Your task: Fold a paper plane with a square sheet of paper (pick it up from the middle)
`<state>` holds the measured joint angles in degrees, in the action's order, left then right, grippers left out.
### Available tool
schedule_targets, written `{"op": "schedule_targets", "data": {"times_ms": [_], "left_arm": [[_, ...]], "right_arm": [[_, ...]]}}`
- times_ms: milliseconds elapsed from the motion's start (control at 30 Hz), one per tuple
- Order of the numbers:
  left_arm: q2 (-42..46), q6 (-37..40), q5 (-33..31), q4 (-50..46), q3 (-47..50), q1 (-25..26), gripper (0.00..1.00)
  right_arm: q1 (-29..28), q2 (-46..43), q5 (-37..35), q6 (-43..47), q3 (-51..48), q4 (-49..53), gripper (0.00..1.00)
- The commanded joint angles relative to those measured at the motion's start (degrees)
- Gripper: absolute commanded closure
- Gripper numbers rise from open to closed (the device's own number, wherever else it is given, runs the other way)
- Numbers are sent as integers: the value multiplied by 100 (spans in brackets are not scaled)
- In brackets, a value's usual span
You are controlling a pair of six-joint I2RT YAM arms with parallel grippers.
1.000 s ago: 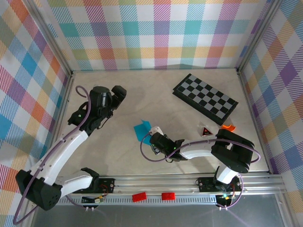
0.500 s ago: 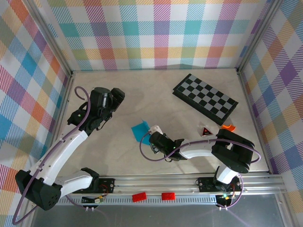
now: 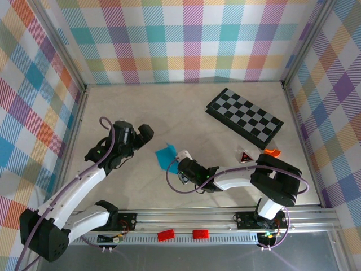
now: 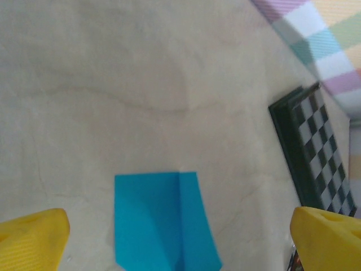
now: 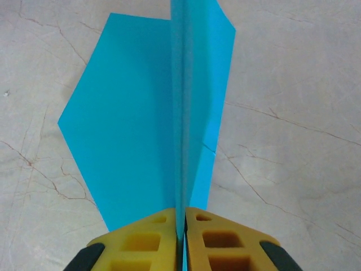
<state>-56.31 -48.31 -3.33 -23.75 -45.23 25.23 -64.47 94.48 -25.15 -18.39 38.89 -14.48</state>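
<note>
The cyan paper sheet [image 3: 165, 154], already creased into a pointed shape, is found near the middle of the desk [image 3: 141, 186], well apart from the checkered board [image 3: 244, 117]. It is gripped by the right tool [image 3: 179, 164], whose jaws are shut tight on the raised centre crease, as is seen from the right wrist, where the crease stands upright and runs straight away from the tool [image 5: 183, 223] along the long axis of the sheet [image 5: 141, 113]. From above, that axis is seen to point up and to the left, towards the left tool [image 3: 146, 134].

The left tool is held wide open and nothing is held in it. From its wrist camera the sheet [image 4: 161, 220] is seen ahead and low, centred between the two yellow fingers [image 4: 31, 240]. The right arm is the one in contact. The left is near but apart, so any second grip would have to be made across the free flaps from the left side.

Compared with a second ago, the left tool has been brought down and towards the sheet. The right tool and the sheet have hardly been shifted, and the pinch has been kept.
</note>
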Motion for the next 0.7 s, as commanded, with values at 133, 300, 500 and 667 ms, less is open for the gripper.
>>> {"op": "schedule_targets", "data": {"times_ms": [133, 300, 500, 667], "left_arm": [[-274, 34, 1880, 1262, 527, -133, 4], [-1034, -368, 2360, 1876, 641, -133, 17], [-1564, -539, 2273, 1665, 436, -132, 19], [-1455, -790, 1972, 1564, 606, -132, 19]], "right_arm": [[22, 190, 134, 293, -84, -158, 86], [22, 180, 229, 197, -197, -343, 83], [22, 190, 256, 132, -268, -429, 82], [22, 178, 251, 47, -416, -628, 81]]}}
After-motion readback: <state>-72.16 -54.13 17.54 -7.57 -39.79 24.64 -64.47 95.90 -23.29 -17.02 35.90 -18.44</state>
